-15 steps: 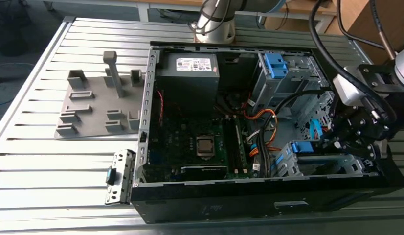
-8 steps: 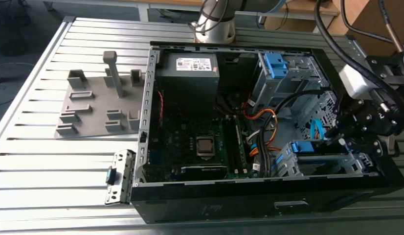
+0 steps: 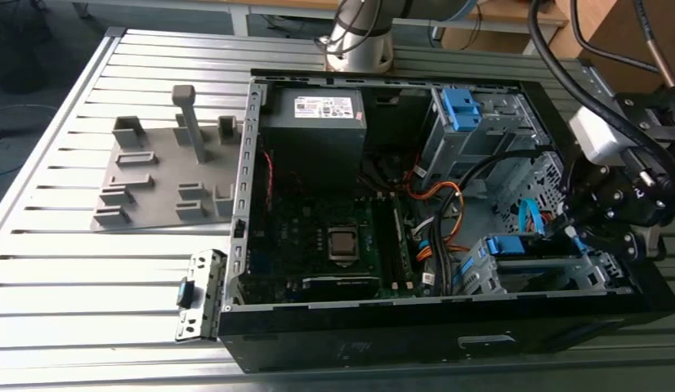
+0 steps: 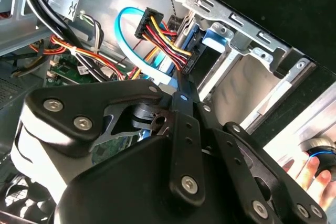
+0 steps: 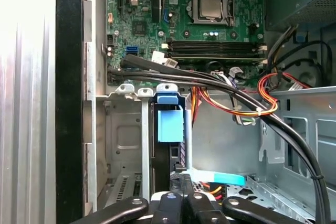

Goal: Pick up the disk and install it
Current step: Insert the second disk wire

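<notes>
the jaws read as drawn together at the gripper [image 5: 181,182]; whether they pinch anything i cannot tell. the disk [image 5: 169,124] stands edge-up in the metal bay [image 5: 126,129] of the computer case [image 3: 599,314]; the white sticker [image 3: 322,106] on the grey box is unreadable.

disk [image 5: 169,124] mostly hidden in bay, hand [image 5: 181,205] edge-cropped

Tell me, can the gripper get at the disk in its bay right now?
Probably yes. The gripper sits right at the disk, which stands on edge in the metal bay with its blue rail showing. The black cables cross farther in, so the way looks free.
</notes>
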`<control>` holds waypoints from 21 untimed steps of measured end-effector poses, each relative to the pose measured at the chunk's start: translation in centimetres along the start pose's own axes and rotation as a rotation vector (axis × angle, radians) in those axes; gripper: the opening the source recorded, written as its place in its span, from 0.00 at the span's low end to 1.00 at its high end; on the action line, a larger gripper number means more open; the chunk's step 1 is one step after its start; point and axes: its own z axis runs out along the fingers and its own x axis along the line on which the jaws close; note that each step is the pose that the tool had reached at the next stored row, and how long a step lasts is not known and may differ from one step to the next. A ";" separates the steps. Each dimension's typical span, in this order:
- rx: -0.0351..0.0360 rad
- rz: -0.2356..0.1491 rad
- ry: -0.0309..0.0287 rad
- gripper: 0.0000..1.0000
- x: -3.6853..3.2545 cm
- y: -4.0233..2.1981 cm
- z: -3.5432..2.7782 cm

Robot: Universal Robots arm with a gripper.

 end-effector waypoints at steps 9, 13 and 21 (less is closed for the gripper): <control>-0.0186 0.002 0.0009 0.11 0.10 -0.25 0.64; -0.0197 0.002 0.0005 0.11 0.11 -0.38 0.67; -0.0198 0.001 -0.0060 0.11 -0.03 -0.89 -0.88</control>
